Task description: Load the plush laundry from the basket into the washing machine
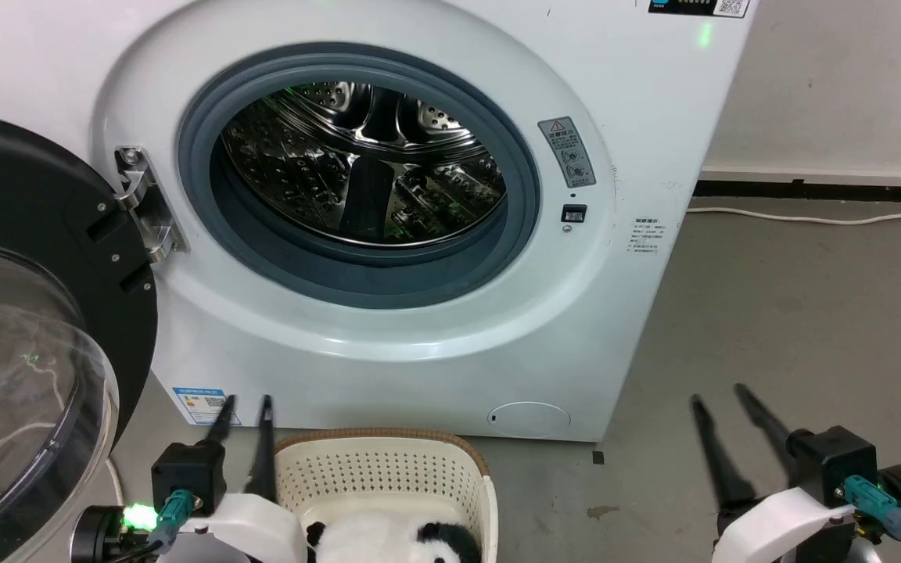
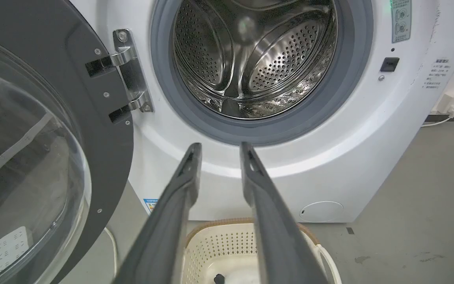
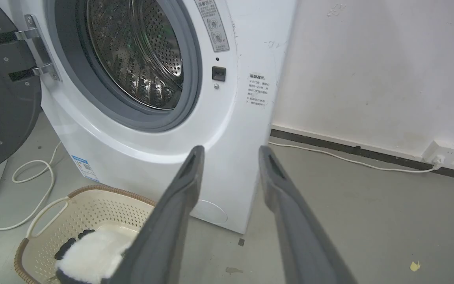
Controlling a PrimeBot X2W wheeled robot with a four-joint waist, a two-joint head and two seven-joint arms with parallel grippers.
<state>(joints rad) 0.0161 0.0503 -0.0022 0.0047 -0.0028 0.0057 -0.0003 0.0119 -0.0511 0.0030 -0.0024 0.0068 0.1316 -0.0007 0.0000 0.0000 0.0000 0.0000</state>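
The washer stood with its door swung wide. The basket sat on the floor just before it, with the panda inside. The left gripper hung beside the basket and the right gripper well apart, both empty with fingers narrowly parted. A thin pinch of fluff might slip, dropping the panda short of the drum.

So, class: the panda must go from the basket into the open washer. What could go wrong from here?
The panda lies low in the basket beside the open left gripper, which might catch the perforated wall or lift the basket too. The open door juts out on the left, so that arm's swing toward the drum could strike it. The fluffy toy might snag on the grey seal.
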